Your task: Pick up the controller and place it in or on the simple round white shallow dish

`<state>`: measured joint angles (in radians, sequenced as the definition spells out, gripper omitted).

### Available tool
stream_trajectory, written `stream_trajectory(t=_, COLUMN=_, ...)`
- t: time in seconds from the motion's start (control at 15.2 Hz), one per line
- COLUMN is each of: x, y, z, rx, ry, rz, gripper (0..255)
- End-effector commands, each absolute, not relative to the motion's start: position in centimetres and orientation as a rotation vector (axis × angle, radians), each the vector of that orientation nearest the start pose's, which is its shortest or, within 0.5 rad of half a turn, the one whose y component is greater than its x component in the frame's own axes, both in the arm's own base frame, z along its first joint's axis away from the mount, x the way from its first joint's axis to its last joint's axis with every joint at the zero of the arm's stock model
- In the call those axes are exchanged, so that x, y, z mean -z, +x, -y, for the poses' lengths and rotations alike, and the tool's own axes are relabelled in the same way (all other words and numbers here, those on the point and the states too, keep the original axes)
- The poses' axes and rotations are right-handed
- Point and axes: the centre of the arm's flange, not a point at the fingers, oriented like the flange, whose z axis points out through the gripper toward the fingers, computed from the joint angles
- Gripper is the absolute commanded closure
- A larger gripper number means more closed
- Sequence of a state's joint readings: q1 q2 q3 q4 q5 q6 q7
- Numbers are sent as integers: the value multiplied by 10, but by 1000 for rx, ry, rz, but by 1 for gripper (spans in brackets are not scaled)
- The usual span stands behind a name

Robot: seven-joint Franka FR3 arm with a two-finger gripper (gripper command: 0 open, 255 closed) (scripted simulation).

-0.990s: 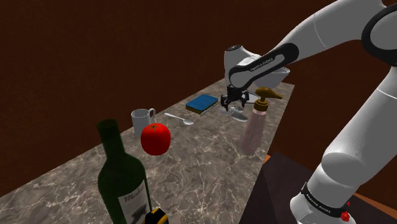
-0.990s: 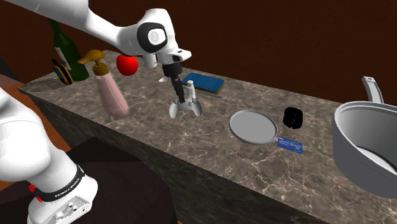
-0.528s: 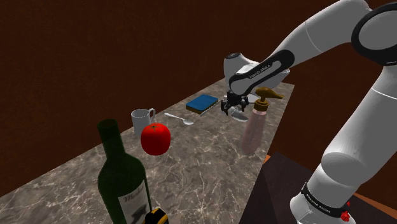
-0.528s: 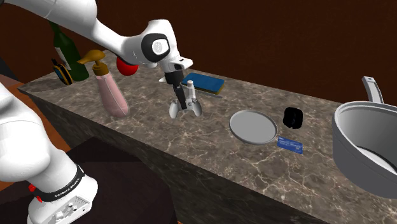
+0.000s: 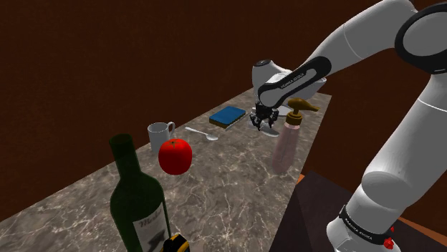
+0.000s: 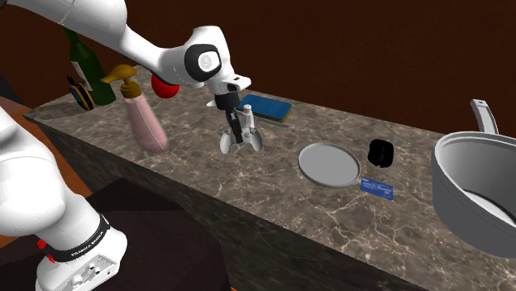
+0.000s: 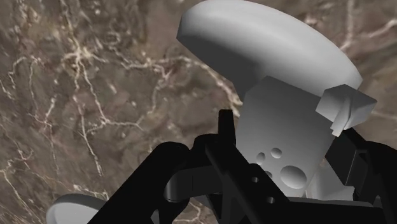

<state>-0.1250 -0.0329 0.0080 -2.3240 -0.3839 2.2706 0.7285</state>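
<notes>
Controller (image 6: 241, 140), pale grey, sits left of centre in the second exterior view, at the marble counter (image 6: 273, 186); the black gripper (image 6: 239, 130) is clamped on its narrow middle, pointing straight down from an arm entering upper left; so small a hold could let it swing or slip before reaching the dish (image 6: 331, 165).

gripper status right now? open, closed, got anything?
Gripper: closed, clasping the controller between its fingers.
</notes>
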Motion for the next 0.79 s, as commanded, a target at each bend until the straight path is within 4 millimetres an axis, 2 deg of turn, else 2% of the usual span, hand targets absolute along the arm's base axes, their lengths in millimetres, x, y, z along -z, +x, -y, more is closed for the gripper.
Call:
stream_trajectory(t=0.0, x=-353, y=498, z=68, rx=117, ry=-3273, rz=-1001, gripper=255)
stream_trajectory(t=0.46, x=-353, y=498, z=68, rx=117, ry=-3273, rz=-1001, gripper=255)
stream_trajectory(t=0.73, x=-374, y=498, z=68, rx=117, ry=-3273, rz=-1001, gripper=255)
